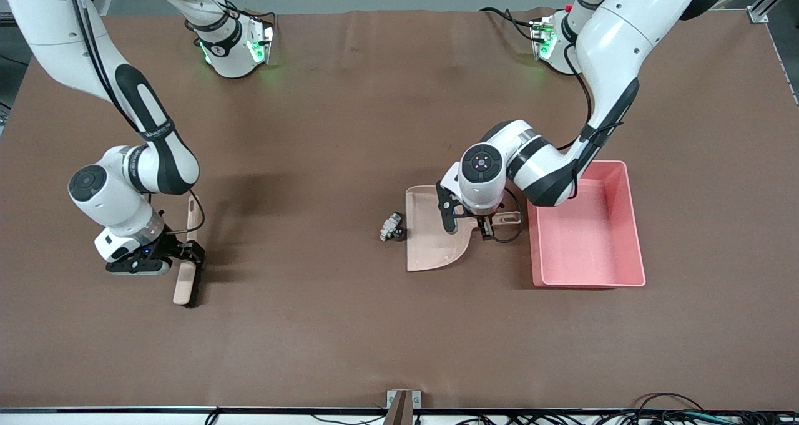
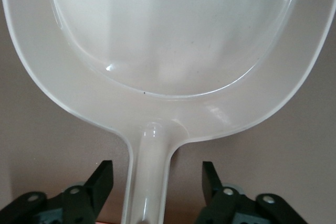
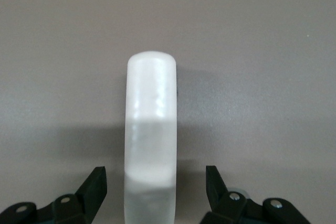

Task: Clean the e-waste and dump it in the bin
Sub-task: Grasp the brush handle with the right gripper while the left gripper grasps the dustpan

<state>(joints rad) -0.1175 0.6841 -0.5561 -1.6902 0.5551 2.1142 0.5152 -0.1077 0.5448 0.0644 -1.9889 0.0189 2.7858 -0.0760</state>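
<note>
I see a robot lab, my two white robot arms [image 1: 112, 94] fixed along one edge of a big brown table [image 1: 349, 325], metal frame [image 1: 771, 0] at its corner, loose black cables [image 1: 674, 412] along another edge

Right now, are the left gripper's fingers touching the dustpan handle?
Apart. The left wrist view shows the left gripper straddling the dustpan handle, with brown table visible between the handle and each finger.
</note>
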